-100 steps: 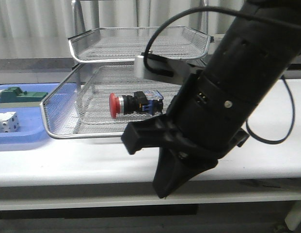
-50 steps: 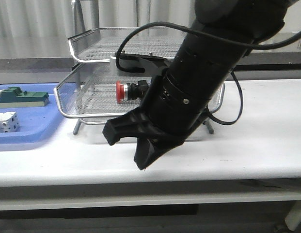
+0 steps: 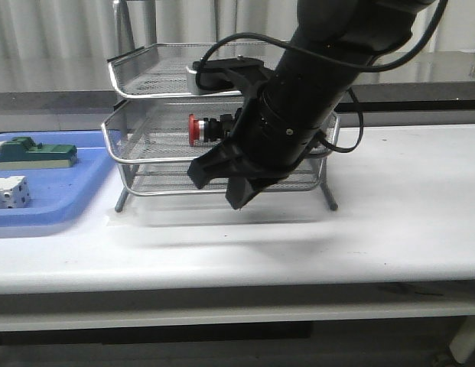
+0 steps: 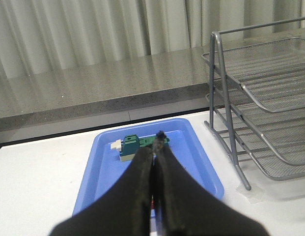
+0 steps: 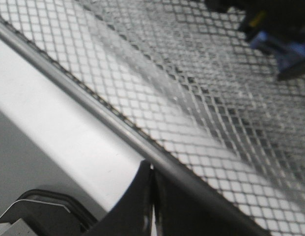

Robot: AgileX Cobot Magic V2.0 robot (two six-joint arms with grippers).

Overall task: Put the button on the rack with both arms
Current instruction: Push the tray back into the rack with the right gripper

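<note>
The button (image 3: 200, 129), red-headed with a black body, lies on its side in the middle tier of the silver wire-mesh rack (image 3: 145, 57). The right arm's bulk hides its rear; the right wrist view shows the button's blue block (image 5: 272, 42) through the mesh. My right gripper (image 3: 239, 200) is shut, its tips (image 5: 151, 167) against the chrome front rim of that tier, with nothing held. My left gripper (image 4: 153, 151) is shut and empty in front of the blue tray (image 4: 201, 157), left of the rack (image 4: 260, 93). It does not show in the front view.
The flat blue tray (image 3: 53, 202) lies left of the rack and holds a green block (image 3: 34, 151) and a white dotted block (image 3: 9, 191). A grey ledge and curtains run behind the table. White tabletop lies in front of and right of the rack.
The middle tier with the button has slid back from its pulled-out position into the rack. My right arm has moved away from the camera along with it, staying shut.
</note>
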